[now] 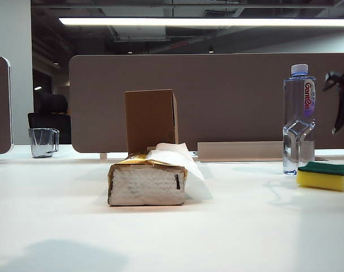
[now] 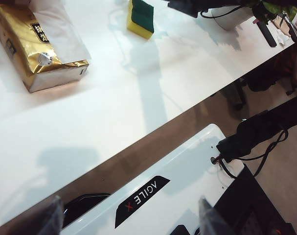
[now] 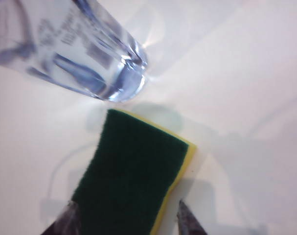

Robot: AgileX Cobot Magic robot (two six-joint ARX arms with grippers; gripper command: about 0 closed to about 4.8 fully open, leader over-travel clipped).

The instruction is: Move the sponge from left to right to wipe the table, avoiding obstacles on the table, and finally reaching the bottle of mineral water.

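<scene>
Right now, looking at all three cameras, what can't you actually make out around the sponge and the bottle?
- Bottle of mineral water: the right wrist view shows only its blurred base; cap and label are cut off.
- Sponge: its near end runs off that view's edge between the open right gripper fingertips.
- Right gripper in the exterior view: mostly beyond the right edge, jaws unclear there.
- Left gripper: only two blurred fingertips show.
- Cardboard box: base hidden behind the tissue pack.

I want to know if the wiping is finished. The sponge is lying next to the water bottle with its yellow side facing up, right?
Not quite. The sponge does lie next to the water bottle, but its dark green side faces up, with the yellow underneath. The right wrist view shows this, looking down past the open right gripper.
</scene>
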